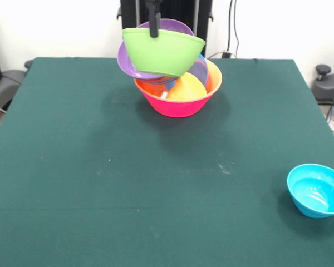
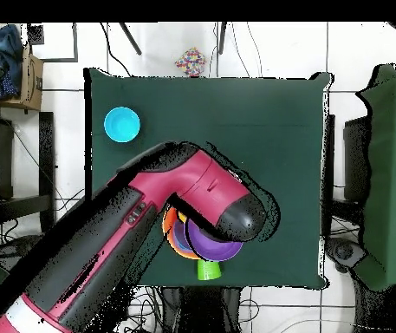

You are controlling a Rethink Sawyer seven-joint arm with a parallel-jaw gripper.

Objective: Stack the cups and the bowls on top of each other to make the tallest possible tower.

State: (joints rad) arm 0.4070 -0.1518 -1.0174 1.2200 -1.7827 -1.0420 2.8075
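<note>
purple bowl (image 1: 128, 62): wide, shallow, tilted steeply in the tower (image 1: 172, 72). Thin rim; I judge it springy, likely to slide.
gripper (image 1: 153, 32): mine, comes down from top edge to near rim of green bowl (image 1: 162, 51). Looks pinched on that rim; bowl hangs tilted, mouth away from cam, above the pile.
green bowl handling: glossy plastic, prob. light, stiff, slick. Rim pinch is the only hold; it may swing.
pink bowl (image 1: 178, 105): lowest, on table (image 1: 100, 167), far centre. Orange bowl (image 1: 214, 75) nested inside, w/ something yellow-orange; can't tell what.
tower: leans; risk of toppling if I set down hard.
small blue bowl (image 1: 317, 190): alone, near right, upright, well apart. Grip by rim.
overhead: arm (image 2: 149, 225) hides most of the pile.
</note>
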